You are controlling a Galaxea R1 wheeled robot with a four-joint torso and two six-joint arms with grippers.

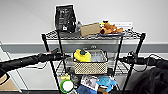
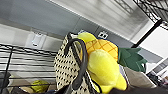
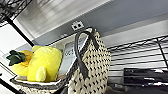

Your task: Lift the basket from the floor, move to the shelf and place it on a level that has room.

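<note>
Whether either set of jaws is open or closed cannot be told. The left gripper [image 1: 65,56] and right gripper [image 1: 120,59] flank the basket [image 1: 90,67], which sits on the shelf's [image 1: 50,62] second-highest level [image 1: 117,68], holding a yellow plush [image 1: 82,55].

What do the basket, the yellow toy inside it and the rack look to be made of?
The rectangular beige basket looks woven, perhaps straw or paper cord, judging by its dotted weave; its dark loop handle seems smooth, maybe leather-like. The yellow pineapple-shaped toy looks like soft matte plush. The tall black rack appears to be coated metal wire with thin posts.
</note>
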